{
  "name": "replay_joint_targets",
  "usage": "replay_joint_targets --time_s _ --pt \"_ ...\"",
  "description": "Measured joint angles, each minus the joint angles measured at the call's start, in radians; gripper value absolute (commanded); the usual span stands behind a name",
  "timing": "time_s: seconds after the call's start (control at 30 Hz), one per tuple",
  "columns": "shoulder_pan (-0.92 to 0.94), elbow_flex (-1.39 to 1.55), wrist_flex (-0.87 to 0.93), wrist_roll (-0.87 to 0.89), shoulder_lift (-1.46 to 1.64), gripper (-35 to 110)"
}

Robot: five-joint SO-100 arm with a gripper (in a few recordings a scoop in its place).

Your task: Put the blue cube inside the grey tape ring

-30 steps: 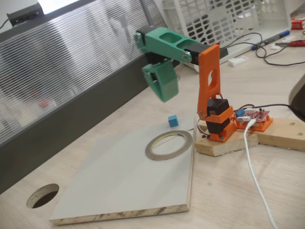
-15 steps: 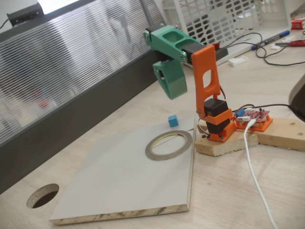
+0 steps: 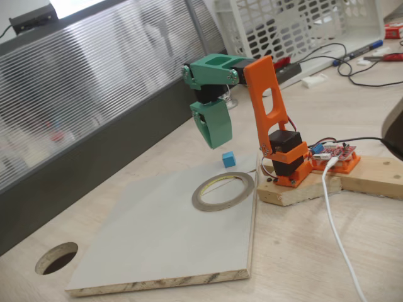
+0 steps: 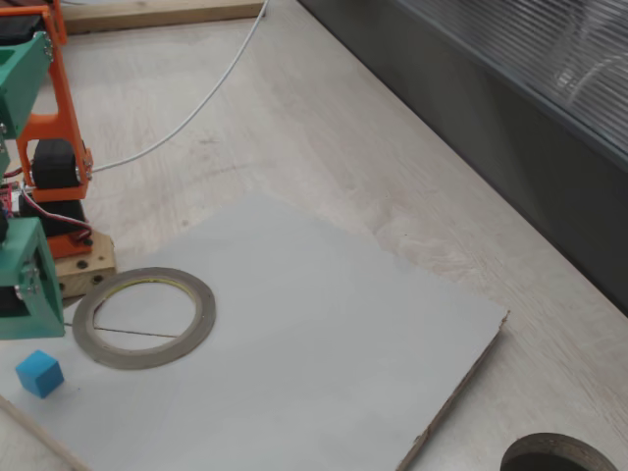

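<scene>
The blue cube point(image 3: 228, 159) lies on the pale board, just beyond the far rim of the grey tape ring point(image 3: 223, 190); cube and ring do not touch. My green gripper point(image 3: 216, 145) hangs point-down just above and slightly left of the cube, its jaws together with nothing between them. In a fixed view the cube point(image 4: 39, 374) sits at the lower left, the tape ring point(image 4: 144, 316) lies flat to its right, and the gripper point(image 4: 27, 326) stands at the left edge directly above the cube. The ring is empty inside.
The pale board point(image 3: 157, 245) lies on the wooden table. A round dark hole point(image 3: 56, 258) is at the lower left. My orange base sits on a wooden block point(image 3: 302, 189) with a red circuit board point(image 3: 339, 153) and a white cable point(image 3: 337, 233). A dark ribbed wall point(image 3: 94, 126) runs behind.
The gripper has swung down and to the left, from high above the table to just above the blue cube. Cube and ring have not moved.
</scene>
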Motion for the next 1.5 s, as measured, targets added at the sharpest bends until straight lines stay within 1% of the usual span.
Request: replay_joint_targets --time_s 1.27,1.37,1.43,1.5 --pt "-0.003 0.0 0.0 0.0 -0.002 0" --pt "-0.003 0.0 0.002 0.0 -0.002 5" --pt "-0.003 0.0 0.031 0.0 -0.002 13" --pt "-0.003 0.0 0.083 0.0 -0.002 24"
